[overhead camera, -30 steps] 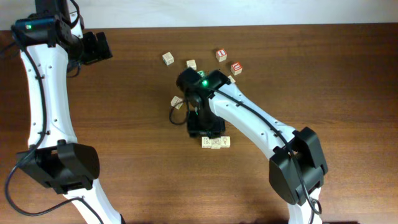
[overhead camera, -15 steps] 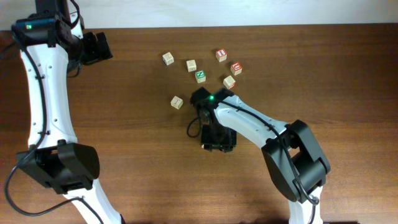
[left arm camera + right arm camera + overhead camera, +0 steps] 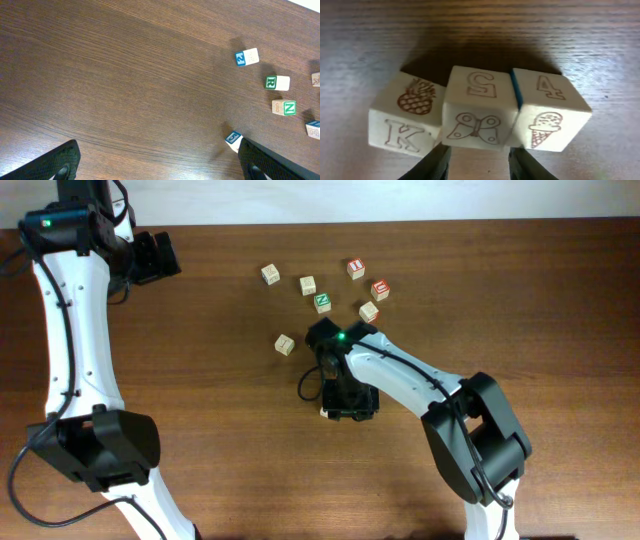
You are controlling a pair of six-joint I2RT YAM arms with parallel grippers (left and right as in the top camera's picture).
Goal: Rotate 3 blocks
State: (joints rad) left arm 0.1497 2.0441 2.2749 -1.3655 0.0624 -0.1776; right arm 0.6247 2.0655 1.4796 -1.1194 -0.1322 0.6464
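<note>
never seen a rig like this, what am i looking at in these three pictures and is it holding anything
Two white robot arms stand at a brown wooden table, each ending in a two-finger gripper. The wide picture comes from a camera fixed above the table. The two close ones come from a camera on each wrist. The left gripper is open, holding nothing. The right gripper sits low at a row of three blocks, its fingers either side of the middle one; whether they pinch it I cannot tell. Seven more cubes lie scattered farther back.
</note>
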